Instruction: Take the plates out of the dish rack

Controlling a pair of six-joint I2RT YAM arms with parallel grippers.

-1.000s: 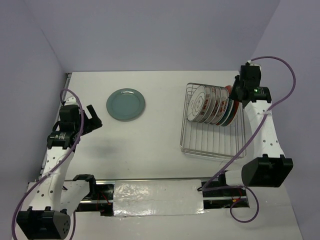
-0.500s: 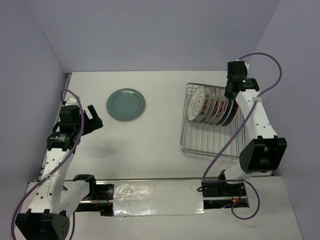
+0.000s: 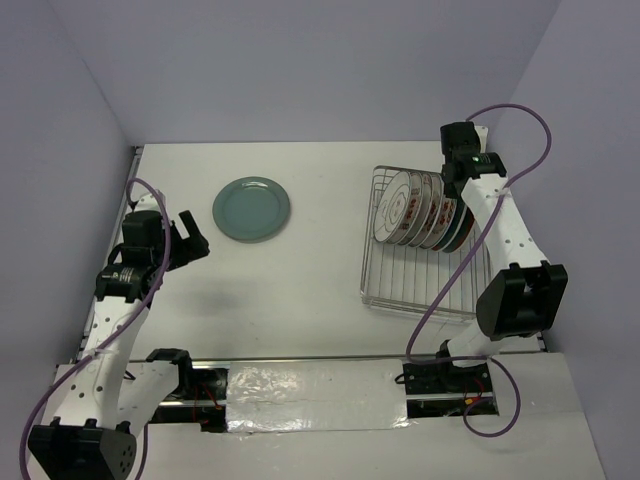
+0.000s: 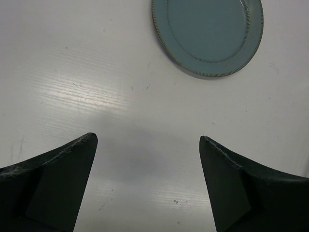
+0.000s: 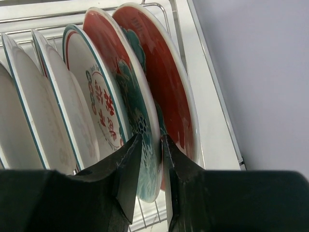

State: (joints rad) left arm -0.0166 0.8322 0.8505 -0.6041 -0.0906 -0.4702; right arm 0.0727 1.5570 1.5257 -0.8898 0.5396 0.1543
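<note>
Far end of dish rack (image 3: 400, 285): right gripper (image 5: 152, 140) part open around red flowered plate (image 5: 128, 92) rim (left gripper (image 4: 148, 139) spread wide, holding nothing).

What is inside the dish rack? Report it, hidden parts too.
Upright plates stand in a row in the dish rack: white patterned ones left, red ones right. The right fingers straddle the rim of one red plate. Each plate hides most of the next one's face.

A: Can you see the whole teal plate (image 4: 207, 34)?
B: Yes, the top view shows all of it. The red plate (image 5: 113, 58) has its bottom hidden behind the right gripper (image 5: 152, 141). I can't tell if it squeezes.
</note>
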